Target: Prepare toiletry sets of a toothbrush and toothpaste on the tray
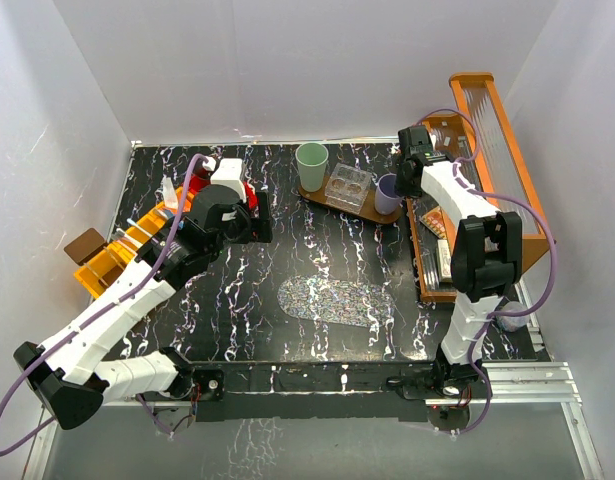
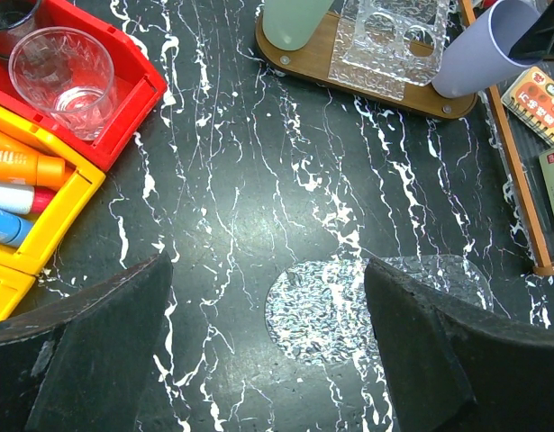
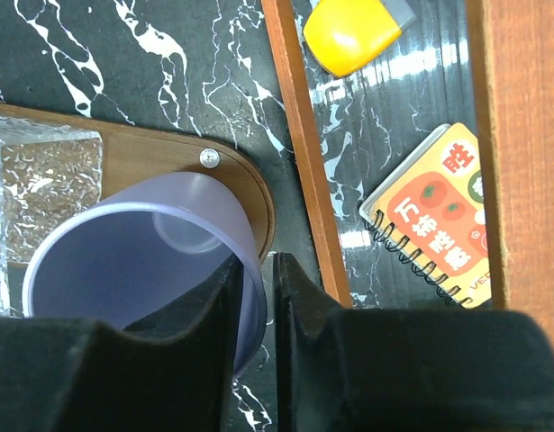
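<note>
Green cup (image 1: 311,160) stood on tray (image 3: 150,162). Lilac cup (image 3: 132,261) was tilted at its right end, wall pinched in the nearly closed right gripper (image 3: 256,270). Left gripper (image 2: 263,270) gaped wide, empty. Tubes (image 2: 20,166) lay in yellow bin (image 2: 69,211). 0 sets complete, judged early.

On the tray (image 1: 322,199), a holder (image 1: 348,184) stands between two cups (image 1: 311,160).
</note>
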Controlling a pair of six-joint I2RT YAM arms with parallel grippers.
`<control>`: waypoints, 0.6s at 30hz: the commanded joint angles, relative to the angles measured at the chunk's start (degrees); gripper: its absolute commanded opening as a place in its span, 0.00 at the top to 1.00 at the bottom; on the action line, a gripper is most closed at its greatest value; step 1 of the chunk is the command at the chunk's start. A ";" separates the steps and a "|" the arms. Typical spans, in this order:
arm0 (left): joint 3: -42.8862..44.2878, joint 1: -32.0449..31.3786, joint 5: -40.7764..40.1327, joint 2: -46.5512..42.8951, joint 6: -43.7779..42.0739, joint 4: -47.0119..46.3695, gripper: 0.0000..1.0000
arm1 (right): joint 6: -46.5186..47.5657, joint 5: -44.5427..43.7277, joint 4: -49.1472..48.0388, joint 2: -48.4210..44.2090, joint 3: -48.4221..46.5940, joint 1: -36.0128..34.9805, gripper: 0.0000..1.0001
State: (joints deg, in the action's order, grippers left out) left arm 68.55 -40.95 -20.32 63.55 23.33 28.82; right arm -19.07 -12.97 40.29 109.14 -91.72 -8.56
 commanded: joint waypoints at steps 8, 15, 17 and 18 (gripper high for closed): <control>0.91 0.70 -0.07 -0.73 -0.37 1.00 0.13 | 1.07 1.57 0.83 -0.61 -5.80 0.19 0.63; 1.64 0.91 -0.24 -0.01 -0.48 2.03 0.13 | 1.15 5.58 1.30 -6.06 -5.58 0.19 0.48; 1.48 0.95 -0.34 0.22 -0.48 2.48 0.13 | 1.65 9.58 -0.17 -10.69 -3.10 0.12 0.40; 1.23 1.01 -0.26 0.32 -0.41 2.58 0.13 | 1.72 12.37 -1.82 -13.60 -0.59 0.11 0.36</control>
State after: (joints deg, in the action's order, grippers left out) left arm 68.58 -40.36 -20.32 63.68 23.33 29.91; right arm -18.06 -8.12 42.39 107.50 -94.96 -8.56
